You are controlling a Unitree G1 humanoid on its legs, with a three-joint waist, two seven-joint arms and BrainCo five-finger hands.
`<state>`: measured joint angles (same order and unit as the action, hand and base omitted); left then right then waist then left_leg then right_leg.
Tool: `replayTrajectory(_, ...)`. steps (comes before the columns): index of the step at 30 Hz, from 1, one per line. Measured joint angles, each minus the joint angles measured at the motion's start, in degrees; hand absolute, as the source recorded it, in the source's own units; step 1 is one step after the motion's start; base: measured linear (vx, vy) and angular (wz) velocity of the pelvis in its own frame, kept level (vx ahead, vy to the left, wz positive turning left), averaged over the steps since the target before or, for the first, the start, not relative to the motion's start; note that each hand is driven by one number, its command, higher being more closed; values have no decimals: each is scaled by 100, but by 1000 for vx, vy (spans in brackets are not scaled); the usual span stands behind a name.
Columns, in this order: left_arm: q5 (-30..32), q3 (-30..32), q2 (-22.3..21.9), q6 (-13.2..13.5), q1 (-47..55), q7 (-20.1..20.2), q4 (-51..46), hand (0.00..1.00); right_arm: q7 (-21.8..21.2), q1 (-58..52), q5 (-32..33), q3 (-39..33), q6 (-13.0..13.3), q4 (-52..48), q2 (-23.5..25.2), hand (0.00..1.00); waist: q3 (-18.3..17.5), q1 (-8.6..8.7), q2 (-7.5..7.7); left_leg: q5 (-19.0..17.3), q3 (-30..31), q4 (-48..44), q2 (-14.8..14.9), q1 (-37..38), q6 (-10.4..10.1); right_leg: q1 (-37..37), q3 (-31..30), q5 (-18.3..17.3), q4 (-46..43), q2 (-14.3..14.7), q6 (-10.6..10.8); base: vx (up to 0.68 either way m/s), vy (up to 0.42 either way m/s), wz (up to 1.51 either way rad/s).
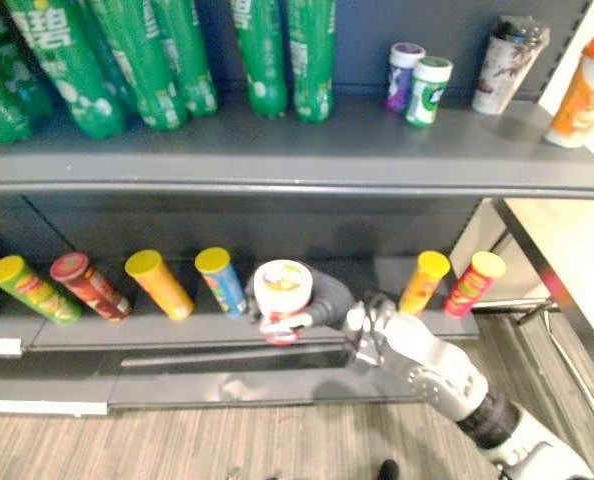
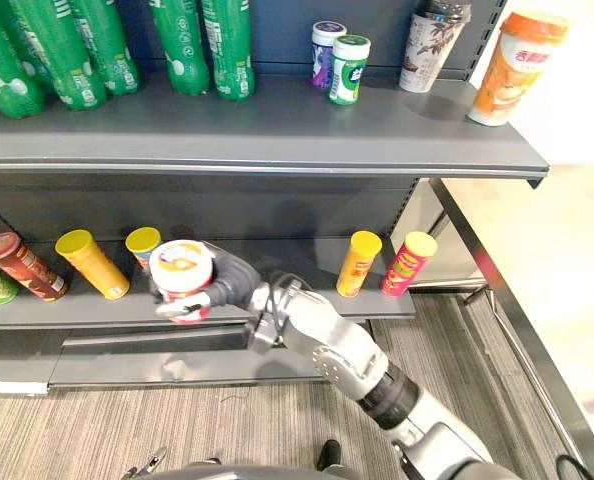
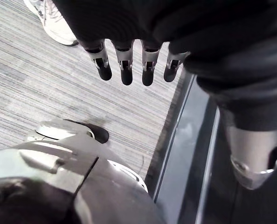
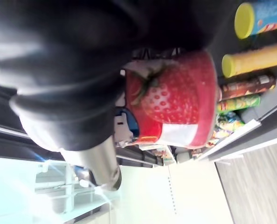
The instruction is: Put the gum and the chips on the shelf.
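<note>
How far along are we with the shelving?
Two gum bottles stand on the upper shelf; chip cans line the lower shelf. In hand: the right hand grips a red strawberry-print tub at the lower shelf, not yet released. The left hand hangs open, empty. Left: set it down, let go.

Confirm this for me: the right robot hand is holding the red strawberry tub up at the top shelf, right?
Wrong shelf. In the left eye view the right robot hand holds the red strawberry tub at the lower shelf, between the chip cans.
</note>
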<state>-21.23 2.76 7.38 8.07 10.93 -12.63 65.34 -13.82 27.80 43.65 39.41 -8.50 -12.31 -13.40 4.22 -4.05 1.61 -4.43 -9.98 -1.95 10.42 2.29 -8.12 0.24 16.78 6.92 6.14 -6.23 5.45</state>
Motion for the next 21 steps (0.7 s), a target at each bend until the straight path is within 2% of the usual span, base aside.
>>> replayTrajectory(3,-1,81,-1,-89,-2,-80,-6,0,105,297,201,247,-16,147,167,100,-32,-112,44,14,18,0,11,-3,-6,6,17,9,1,10,-14,-5,-8,4)
replayTrajectory(7,-1,130,-17,-110,10,-83,3,0,253,358,617,436,-27,216,298,100,-66,-111,97,42,103,0,-2,-11,-8,21,91,9,1,-4,-14,-2,-3,11)
replayTrajectory(9,-14,169,-31,-104,9,-87,5,0,249,368,874,445,147,234,361,100,-69,-131,100,50,137,-2,-1,-13,-7,66,143,7,2,-9,-16,-18,-1,9)
replayTrajectory(12,-18,168,-32,-104,14,-98,14,0,482,518,934,432,399,501,596,100,-77,-126,85,50,156,-1,15,-9,-8,96,172,-9,26,4,-38,-19,-3,2)
replayTrajectory(15,-18,169,-34,-101,8,-99,11,0,634,638,941,401,525,809,767,100,-81,-131,78,63,214,19,24,-33,-24,98,212,-30,27,15,-64,-14,-9,7)
replayTrajectory(21,-31,170,-37,-119,8,-127,10,0,981,999,802,249,481,873,812,100,-131,-143,91,228,281,175,41,-8,-61,53,298,-39,25,43,-83,12,-5,7)
